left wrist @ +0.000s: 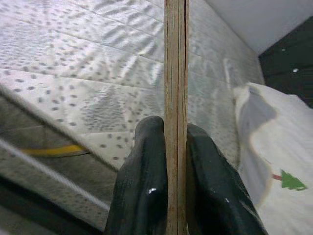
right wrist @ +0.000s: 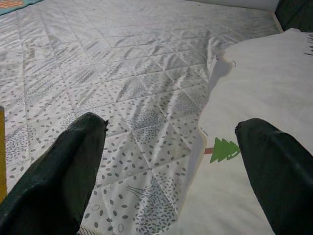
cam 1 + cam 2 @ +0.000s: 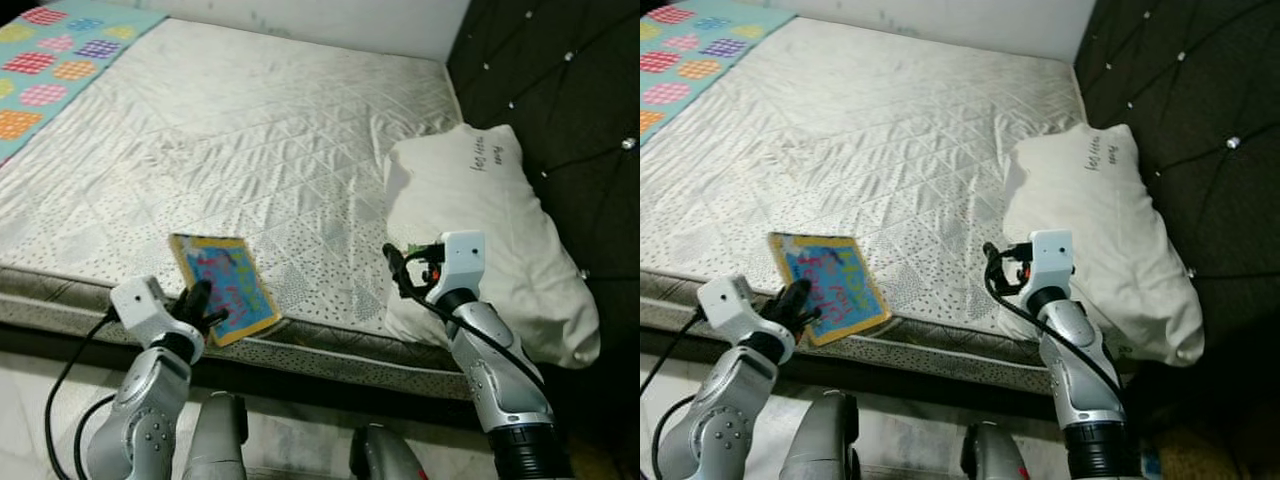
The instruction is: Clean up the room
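— What is seen nearest the camera?

— The left gripper (image 3: pixel 203 303), at about seven o'clock in the head view, with its fingers (image 1: pixel 142 196) clamped on the thin edge of a picture book (image 3: pixel 224 285). The book is held by its left edge only, out past the front edge of the mattress (image 3: pixel 250 150), just above the quilted cover.

— And the other arm?

— The right gripper (image 3: pixel 398 268) is held at about five o'clock, its fingers (image 2: pixel 63 171) spread well apart, with nothing between them. It is poised over the mattress, just beside the white pillow (image 3: pixel 490 230) (a small green tree is printed on it).

— What could go wrong from here?

— A slip is judged the main risk. The book is pinched at one edge, so most of its weight hangs beyond the grip; if the arm is swung quickly, the book may be twisted out of the fingers and dropped to the floor in front of the bed. The far edge could also be caught on the mattress cover if it is lowered.

— And the pillow?

— It could be nudged toward the dark headboard (image 3: pixel 560 90) if the open gripper is advanced carelessly.
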`<state>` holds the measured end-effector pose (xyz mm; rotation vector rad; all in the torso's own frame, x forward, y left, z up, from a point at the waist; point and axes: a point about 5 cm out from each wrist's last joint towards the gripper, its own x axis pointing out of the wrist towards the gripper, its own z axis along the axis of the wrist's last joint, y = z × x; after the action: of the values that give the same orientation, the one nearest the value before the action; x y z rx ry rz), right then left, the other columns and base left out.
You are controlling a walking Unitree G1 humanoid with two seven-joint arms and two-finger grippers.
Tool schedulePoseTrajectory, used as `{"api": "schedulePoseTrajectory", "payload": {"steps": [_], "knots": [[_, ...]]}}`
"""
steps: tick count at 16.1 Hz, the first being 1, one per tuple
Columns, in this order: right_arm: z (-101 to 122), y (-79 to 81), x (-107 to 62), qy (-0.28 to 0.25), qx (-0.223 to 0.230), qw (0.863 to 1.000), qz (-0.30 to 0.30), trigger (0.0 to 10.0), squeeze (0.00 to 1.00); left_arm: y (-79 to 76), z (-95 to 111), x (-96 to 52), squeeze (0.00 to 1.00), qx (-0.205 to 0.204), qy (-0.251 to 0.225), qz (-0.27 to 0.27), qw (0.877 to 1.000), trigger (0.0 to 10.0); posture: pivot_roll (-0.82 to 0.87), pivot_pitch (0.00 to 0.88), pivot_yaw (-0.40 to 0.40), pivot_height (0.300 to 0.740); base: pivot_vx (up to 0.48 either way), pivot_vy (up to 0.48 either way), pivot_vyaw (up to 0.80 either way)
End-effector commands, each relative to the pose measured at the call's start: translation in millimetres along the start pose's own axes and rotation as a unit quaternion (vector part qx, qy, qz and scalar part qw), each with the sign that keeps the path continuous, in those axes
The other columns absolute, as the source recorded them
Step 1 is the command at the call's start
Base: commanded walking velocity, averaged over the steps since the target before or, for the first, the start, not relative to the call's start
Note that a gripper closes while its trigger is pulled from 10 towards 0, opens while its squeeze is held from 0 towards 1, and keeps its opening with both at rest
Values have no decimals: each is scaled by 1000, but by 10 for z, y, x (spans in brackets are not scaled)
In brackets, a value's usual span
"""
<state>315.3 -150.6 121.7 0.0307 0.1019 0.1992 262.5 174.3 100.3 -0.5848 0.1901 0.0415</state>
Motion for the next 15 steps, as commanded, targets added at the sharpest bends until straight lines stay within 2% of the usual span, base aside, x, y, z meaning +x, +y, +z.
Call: {"api": "schedulePoseTrajectory", "payload": {"steps": [1,3,10,13,15], "knots": [[49,-23,-2,-8,0,1000,-2,10000,0,-105,86,8,0,0,-23,-29,999,10000,5,111,-90,634,0,0,0],[47,-23,-3,-7,2,1000,-1,10000,0,-114,84,4,0,0,-23,-33,999,10000,5,112,-90,634,0,0,0],[45,-19,0,-4,3,1000,2,10000,0,-125,70,1,0,1,-19,-39,999,10000,4,115,-92,634,262,0,0],[39,-10,5,-4,9,1000,3,10000,0,-131,66,9,0,1,-18,-41,999,10000,3,113,-90,634,279,0,-800],[41,-10,6,-4,7,1000,3,10000,0,-133,67,12,0,1,-18,-43,999,10000,4,113,-89,634,274,0,0]]}}
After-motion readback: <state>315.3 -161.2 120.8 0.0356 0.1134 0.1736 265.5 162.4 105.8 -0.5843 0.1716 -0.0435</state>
